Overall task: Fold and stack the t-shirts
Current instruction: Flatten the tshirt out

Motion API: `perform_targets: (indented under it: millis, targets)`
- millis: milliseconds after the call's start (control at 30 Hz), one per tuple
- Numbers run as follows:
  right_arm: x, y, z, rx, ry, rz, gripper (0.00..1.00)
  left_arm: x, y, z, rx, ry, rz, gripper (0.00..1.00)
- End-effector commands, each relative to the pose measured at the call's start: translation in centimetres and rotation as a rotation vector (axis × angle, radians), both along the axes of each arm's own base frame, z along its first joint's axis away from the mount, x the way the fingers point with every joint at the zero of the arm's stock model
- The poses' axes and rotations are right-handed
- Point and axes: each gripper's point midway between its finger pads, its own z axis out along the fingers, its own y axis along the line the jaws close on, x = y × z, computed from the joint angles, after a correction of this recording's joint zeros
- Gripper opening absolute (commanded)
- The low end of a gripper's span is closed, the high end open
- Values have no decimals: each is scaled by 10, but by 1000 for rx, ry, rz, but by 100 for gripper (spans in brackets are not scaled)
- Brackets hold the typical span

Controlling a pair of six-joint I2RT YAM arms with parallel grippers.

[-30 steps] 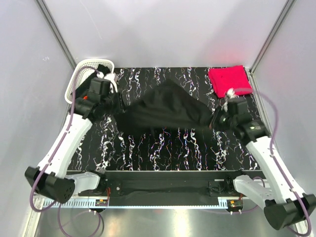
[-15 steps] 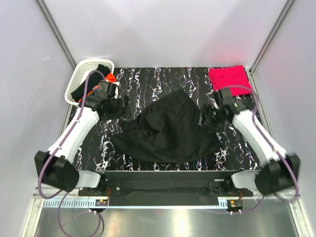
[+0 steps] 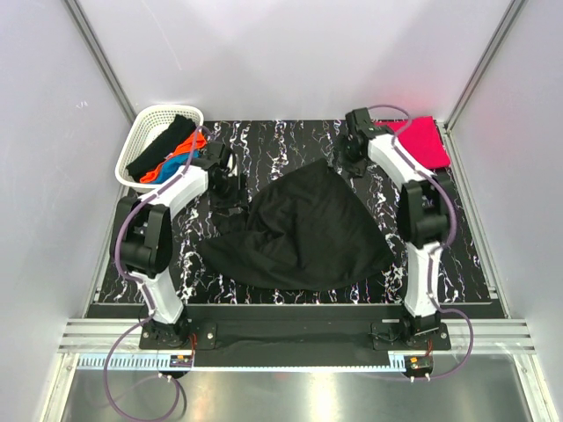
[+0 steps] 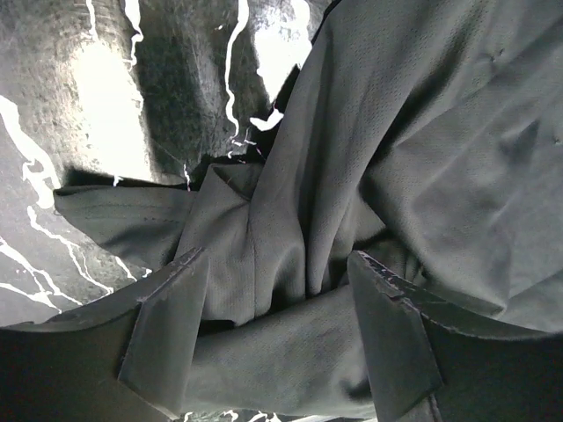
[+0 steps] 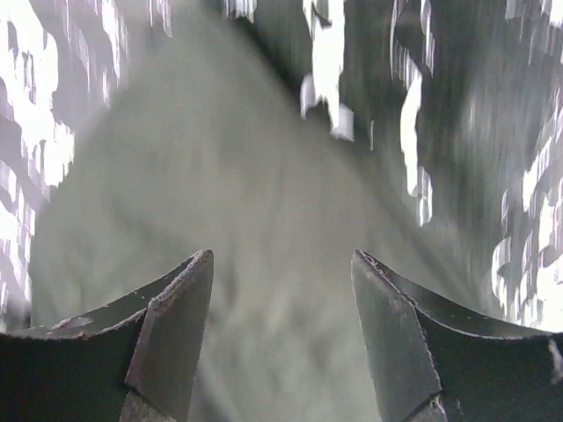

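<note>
Large black t-shirt [image 3: 303,233] lies crumpled mid-surface [image 3: 290,136]. Left gripper [image 4: 277,264], jaws wide, sits over its bunched left edge. Right gripper [image 5: 281,259], jaws wide, sits over its far tip. Beyond: basket [image 3: 134,141] left, pinkish-red t-shirt [image 3: 427,141] right.

We see: black tee [image 3: 303,233], pink-red tee [image 3: 430,143], black desk [image 3: 281,141] w/ white marble veins, white lattice basket [image 3: 134,145].
</note>
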Motion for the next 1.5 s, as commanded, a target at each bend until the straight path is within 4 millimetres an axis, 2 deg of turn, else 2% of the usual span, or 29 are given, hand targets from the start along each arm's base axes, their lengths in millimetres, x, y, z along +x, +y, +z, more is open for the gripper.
perform_targets:
  millis: [0, 133, 200, 233, 267, 300, 333, 367, 500, 567, 600, 633, 733, 767, 933, 1033, 1067, 1133, 1167, 1233, 1267, 1300, 1333, 1367, 1433, 1467]
  targets:
    - [62, -2, -3, -107, -129, -82, 71, 22, 0, 30, -15, -137, 9, 71]
    - [96, 9, -13, -189, -196, -20, 71, 1, 20, 27, 46, -143, 13, 75]
    - [113, 15, -13, -217, -240, 11, 71, -16, 30, 19, 58, -122, 28, 76]
    - [117, 18, -15, -223, -248, 25, 71, -23, 34, 14, 62, -104, 34, 76]
    - [124, 26, -8, -222, -278, 45, 71, -33, 37, 3, 64, -74, 38, 76]
    - [126, 27, -21, -228, -266, 51, 70, -37, 41, -1, 64, -60, 48, 76]
    - [127, 29, -24, -229, -265, 55, 70, -43, 43, -8, 65, -38, 52, 75]
    - [130, 32, -24, -224, -272, 59, 68, -43, 41, -10, 48, -33, 46, 74]
    - [127, 40, -43, -226, -246, 80, 63, -35, 45, -18, 37, -31, 47, 69]
    - [124, 43, -50, -205, -226, 79, 54, -28, 43, -18, 15, -29, 43, 66]
    - [121, 46, -54, -201, -216, 82, 51, -26, 43, -20, 0, -20, 47, 63]
    - [120, 48, -57, -193, -208, 82, 48, -24, 42, -24, -12, -5, 49, 52]
    - [116, 53, -62, -199, -200, 101, 43, -23, 43, -27, -35, 10, 60, 32]
    - [115, 52, -65, -205, -194, 97, 35, -23, 44, -28, -31, 11, 59, 28]
    - [118, 45, -65, -239, -202, 74, 17, -21, 47, -31, -56, 25, 73, 21]
    - [120, 44, -54, -248, -222, 72, 4, -15, 44, -27, -78, 20, 79, 0]
    - [122, 40, -49, -263, -232, 61, 0, -13, 42, -24, -85, 15, 81, 0]
    - [122, 35, -25, -284, -265, 50, 0, -4, 41, -8, -94, -31, 83, 0]
    - [124, 29, -4, -300, -300, 29, 0, -2, 41, -1, -95, -46, 86, 0]
    - [124, 18, 20, -334, -334, 10, 0, 8, 42, 26, -97, -119, 93, 0]
    - [123, 13, 47, -333, -370, -6, 0, 11, 42, 36, -99, -147, 98, 0]
    - [122, 7, 61, -338, -389, -21, 0, 18, 43, 57, -103, -204, 103, 0]
    - [121, 1, 77, -350, -411, -41, 0, 20, 45, 67, -91, -231, 112, 0]
    - [118, -6, 106, -347, -453, -62, 0, 24, 48, 79, -83, -268, 118, 0]
    - [113, -22, 137, -380, -500, -99, 0, 32, 55, 118, -61, -375, 134, 0]
    - [105, -28, 171, -380, -552, -123, 0, 34, 57, 131, -49, -416, 133, 0]
